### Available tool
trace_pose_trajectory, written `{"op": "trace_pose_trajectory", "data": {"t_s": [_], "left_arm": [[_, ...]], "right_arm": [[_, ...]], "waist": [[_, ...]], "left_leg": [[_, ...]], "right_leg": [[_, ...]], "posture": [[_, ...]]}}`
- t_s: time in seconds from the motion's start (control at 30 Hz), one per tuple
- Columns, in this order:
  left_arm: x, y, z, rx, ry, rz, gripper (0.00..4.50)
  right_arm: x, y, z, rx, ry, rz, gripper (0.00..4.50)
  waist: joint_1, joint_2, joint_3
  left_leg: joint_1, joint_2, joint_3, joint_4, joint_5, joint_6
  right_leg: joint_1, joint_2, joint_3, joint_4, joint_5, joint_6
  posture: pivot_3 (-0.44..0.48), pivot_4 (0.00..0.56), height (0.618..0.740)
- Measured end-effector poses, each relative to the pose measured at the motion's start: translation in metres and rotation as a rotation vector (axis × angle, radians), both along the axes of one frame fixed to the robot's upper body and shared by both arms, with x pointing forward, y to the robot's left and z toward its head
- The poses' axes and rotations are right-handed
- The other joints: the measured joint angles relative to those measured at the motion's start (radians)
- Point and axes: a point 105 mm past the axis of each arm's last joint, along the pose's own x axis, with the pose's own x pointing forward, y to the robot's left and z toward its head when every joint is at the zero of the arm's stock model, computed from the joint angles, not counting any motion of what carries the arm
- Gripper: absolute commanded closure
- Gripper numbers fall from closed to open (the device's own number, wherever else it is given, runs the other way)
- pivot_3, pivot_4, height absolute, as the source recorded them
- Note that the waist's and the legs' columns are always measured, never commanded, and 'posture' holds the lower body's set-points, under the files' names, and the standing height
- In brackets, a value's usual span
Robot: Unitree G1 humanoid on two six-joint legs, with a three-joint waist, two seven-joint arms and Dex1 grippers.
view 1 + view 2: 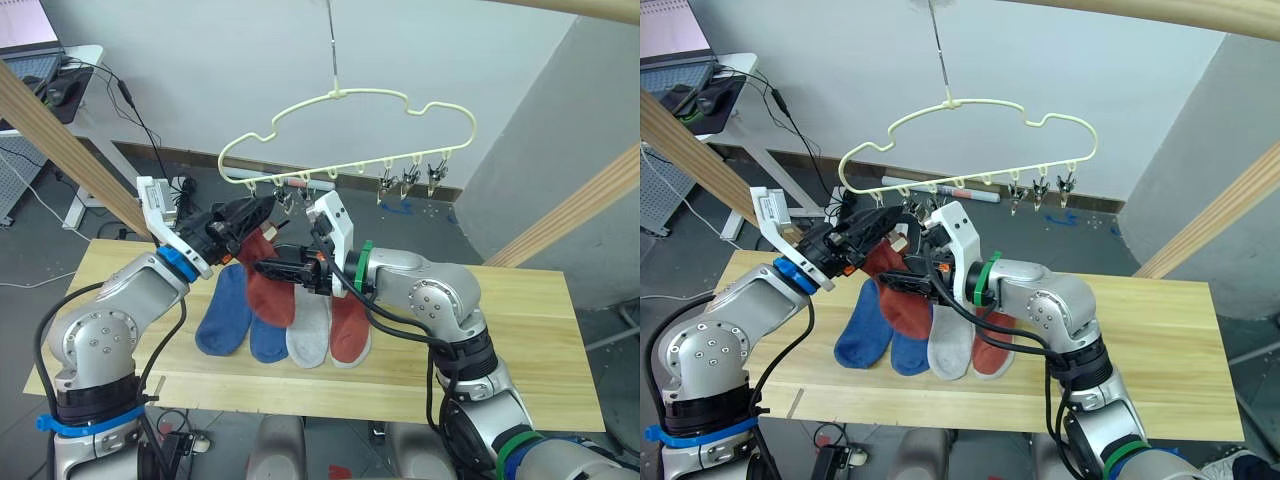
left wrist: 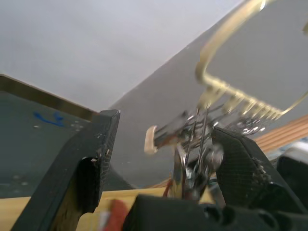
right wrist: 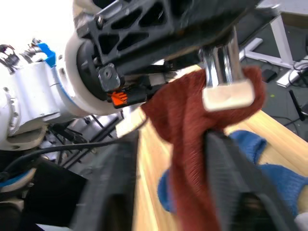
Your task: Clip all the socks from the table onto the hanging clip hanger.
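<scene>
The pale yellow clip hanger (image 1: 372,94) hangs over the table (image 1: 520,340). My left gripper (image 1: 256,212) is open at the hanger's left end. One metal clip (image 2: 195,159) stands between its fingers, against one of them. A rust red sock (image 3: 192,139) hangs from that clip's cream pad. My right gripper (image 1: 266,268) is open just below, and the sock drapes between its fingers. On the table lie two blue socks (image 1: 225,312), a light grey sock (image 1: 310,335) and another rust red sock (image 1: 350,330).
Thick wooden poles of a frame slant at the left (image 1: 60,140) and at the right (image 1: 580,210). Three free clips (image 1: 410,180) hang at the hanger's right end. A desk with cables (image 1: 70,80) stands beyond the table's far left.
</scene>
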Motion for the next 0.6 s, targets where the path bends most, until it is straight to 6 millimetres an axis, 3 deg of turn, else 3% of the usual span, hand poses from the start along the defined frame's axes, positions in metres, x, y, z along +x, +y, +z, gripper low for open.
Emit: {"op": "trace_pose_trajectory", "data": {"t_s": [0.1, 0.13, 0.23, 0.33, 0.43, 0.57, 0.6], "left_arm": [[-0.002, 0.002, -0.003, 0.098, -0.055, 0.048, 1.07], [-0.003, 0.003, -0.004, 0.124, -0.071, 0.068, 1.07], [-0.014, -0.010, -0.012, 0.232, -0.129, 0.071, 1.07], [-0.017, -0.025, -0.017, 0.276, -0.174, 0.063, 1.07], [-0.015, -0.030, -0.015, 0.280, -0.216, 0.082, 1.64], [-0.012, -0.039, -0.007, 0.284, -0.288, 0.089, 2.76], [-0.011, -0.041, -0.008, 0.294, -0.293, 0.090, 2.76]], "right_arm": [[0.008, -0.023, -0.024, -0.132, -0.080, -0.054, 0.20], [0.009, -0.028, -0.030, -0.144, -0.080, -0.070, 0.05], [0.010, -0.043, -0.037, -0.133, -0.068, -0.117, 0.05], [0.012, -0.064, -0.031, -0.135, -0.122, -0.165, 0.05], [0.010, -0.075, -0.022, -0.116, -0.163, -0.192, 0.00], [0.010, -0.082, -0.010, -0.085, -0.196, -0.211, 0.00], [0.010, -0.083, -0.007, -0.075, -0.202, -0.215, 0.00]], "waist": [[0.009, 0.000, 0.000], [0.010, 0.000, 0.000], [0.009, 0.000, 0.000], [0.011, 0.000, 0.000], [0.011, 0.000, 0.000], [0.010, 0.000, 0.000], [0.009, -0.001, 0.000]], "left_leg": [[-0.001, 0.000, 0.000, 0.000, 0.000, 0.000], [-0.001, 0.000, 0.000, 0.000, 0.000, 0.000], [-0.001, 0.001, 0.001, 0.000, 0.001, -0.002], [-0.001, 0.000, 0.001, 0.000, 0.001, -0.001], [-0.001, 0.000, 0.001, 0.001, 0.001, -0.001], [-0.001, 0.000, 0.001, 0.001, 0.001, -0.001], [-0.001, 0.000, 0.001, 0.001, 0.001, -0.001]], "right_leg": [[0.000, 0.000, 0.000, -0.001, -0.002, 0.003], [-0.001, 0.000, 0.000, -0.001, -0.002, 0.003], [-0.001, 0.000, 0.001, 0.000, 0.001, -0.001], [-0.001, 0.000, 0.001, 0.000, 0.000, 0.001], [-0.001, 0.000, 0.001, 0.000, -0.001, 0.002], [-0.001, 0.000, 0.001, 0.000, -0.001, 0.003], [-0.001, 0.000, 0.001, 0.000, 0.000, 0.003]], "posture": [[0.145, 0.301, 0.740], [0.145, 0.301, 0.740], [0.138, 0.295, 0.740], [0.131, 0.292, 0.740], [0.116, 0.291, 0.740], [0.098, 0.291, 0.740], [0.091, 0.291, 0.740]]}}
